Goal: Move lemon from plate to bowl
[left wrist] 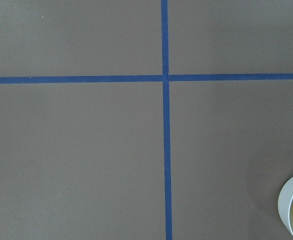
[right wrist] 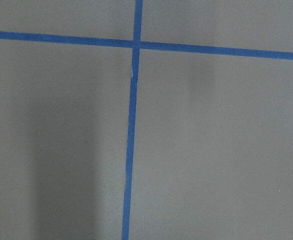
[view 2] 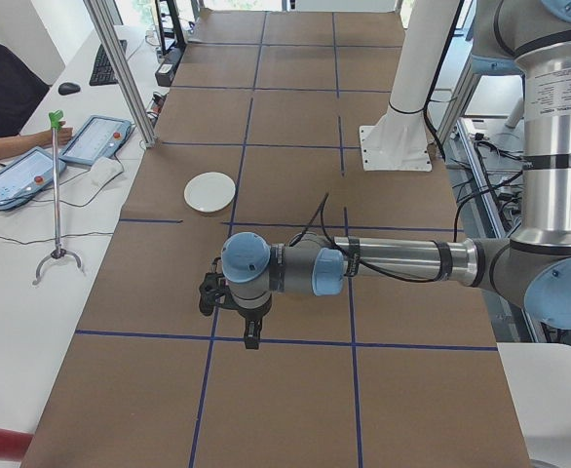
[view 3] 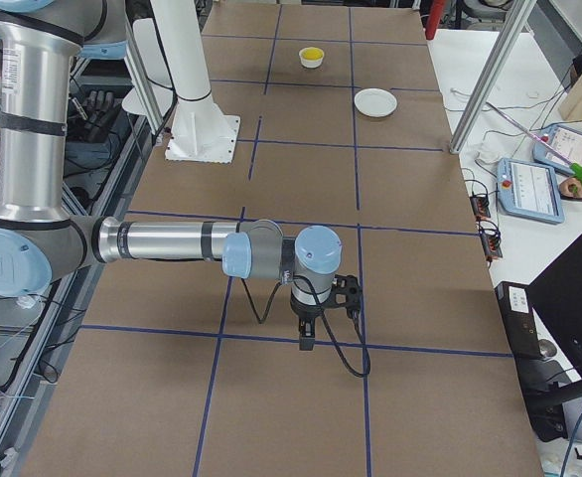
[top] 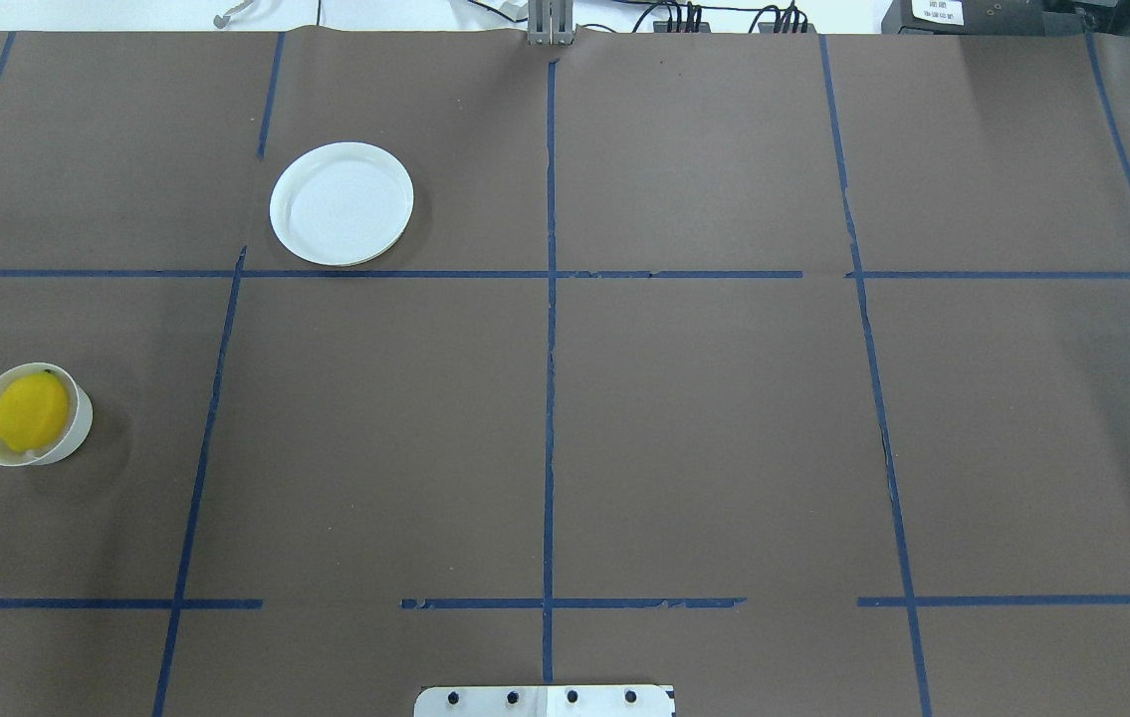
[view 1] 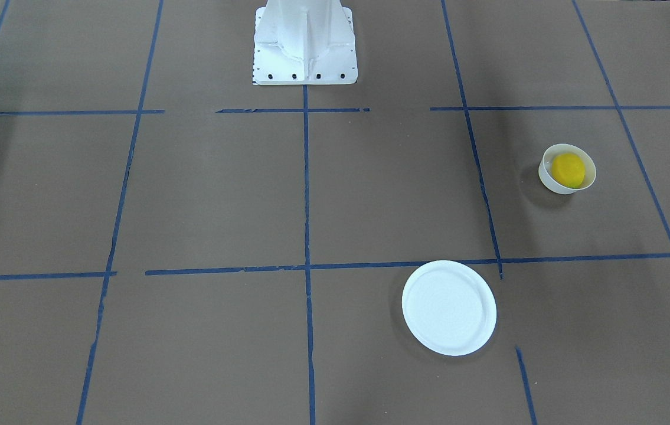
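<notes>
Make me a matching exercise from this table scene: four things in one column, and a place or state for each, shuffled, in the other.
Things:
1. small yellow oval lemon
2. flat round white plate
3. small deep white bowl
4. blue tape lines

States:
A. holds the fruit
B. lies inside a deep dish
C. has nothing on it
D. cross in a grid

Pairs: 1-B, 2-C, 3-A, 4-D

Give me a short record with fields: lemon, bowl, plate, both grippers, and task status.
Bowl: small deep white bowl, on the robot's left side
Lemon: small bright yellow oval lemon, lying inside it
Plate: flat round white plate, empty, apart from the bowl
Left gripper: touching neither dish; open or shut unclear
Right gripper: the same
Task status: looks done
</notes>
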Action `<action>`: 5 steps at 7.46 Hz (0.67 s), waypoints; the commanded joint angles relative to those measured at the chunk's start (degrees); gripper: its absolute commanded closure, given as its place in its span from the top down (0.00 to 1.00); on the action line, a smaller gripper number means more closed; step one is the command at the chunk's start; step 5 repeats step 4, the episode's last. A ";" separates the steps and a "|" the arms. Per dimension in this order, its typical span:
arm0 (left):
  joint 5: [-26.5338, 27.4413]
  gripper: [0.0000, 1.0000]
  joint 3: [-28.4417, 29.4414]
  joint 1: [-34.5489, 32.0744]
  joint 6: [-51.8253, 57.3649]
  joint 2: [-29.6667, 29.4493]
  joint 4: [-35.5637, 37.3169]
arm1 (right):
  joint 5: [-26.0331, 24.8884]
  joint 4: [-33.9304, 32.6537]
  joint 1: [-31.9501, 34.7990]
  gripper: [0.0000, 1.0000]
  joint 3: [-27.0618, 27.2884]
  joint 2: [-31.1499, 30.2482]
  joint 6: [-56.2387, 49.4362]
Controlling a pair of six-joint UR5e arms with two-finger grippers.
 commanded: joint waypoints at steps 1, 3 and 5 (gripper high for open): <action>0.00 1.00 -0.09 -0.05 -0.02 -0.09 -0.07 | 0.00 0.00 0.00 1.00 0.00 0.00 0.00; 0.00 1.00 -0.44 -0.05 -0.02 -0.09 -0.07 | 0.00 0.00 0.00 1.00 0.00 0.00 0.00; 0.00 1.00 -0.44 -0.05 -0.02 -0.09 0.02 | 0.00 0.00 0.00 1.00 0.00 0.00 0.00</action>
